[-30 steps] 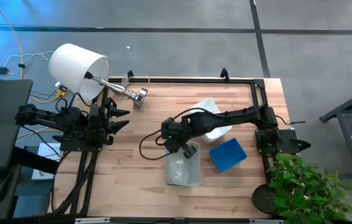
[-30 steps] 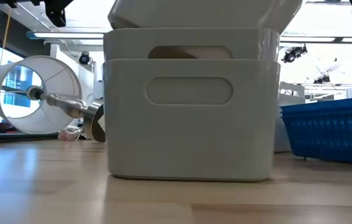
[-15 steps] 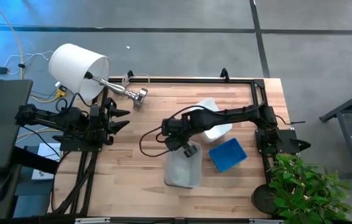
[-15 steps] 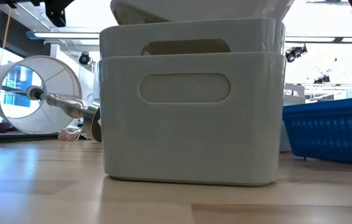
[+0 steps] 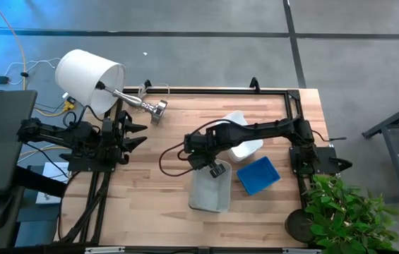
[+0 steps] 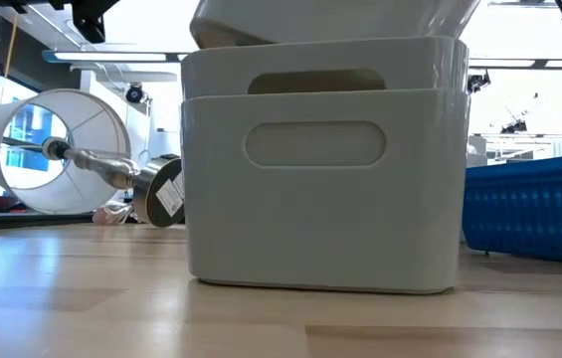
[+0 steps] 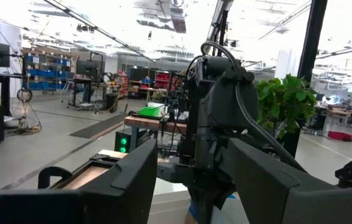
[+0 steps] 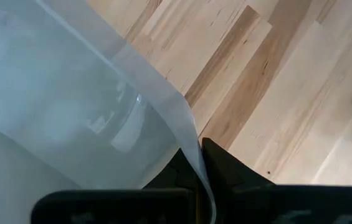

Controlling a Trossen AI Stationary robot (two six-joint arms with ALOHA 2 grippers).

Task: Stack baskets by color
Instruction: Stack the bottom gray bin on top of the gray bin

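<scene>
Partly done: right gripper (image 5: 217, 169) pinches the rim of another grey basket, tilted above the grey basket stack; blue basket (image 5: 258, 175) beside it, white basket (image 5: 245, 144) behind, still separate.

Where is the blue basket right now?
From above, the blue basket sits on the table's right side, just right of the grey basket stack and in front of the white basket.

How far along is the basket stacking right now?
Done: the pale grey baskets look nested, at least two deep. In hand: the right gripper is shut on the rim of another grey basket tilted above that stack, its fingers pinching the wall. Left: the blue basket and white basket look unstacked; their mates aren't visible. The left gripper waits open at the table's edge.
</scene>
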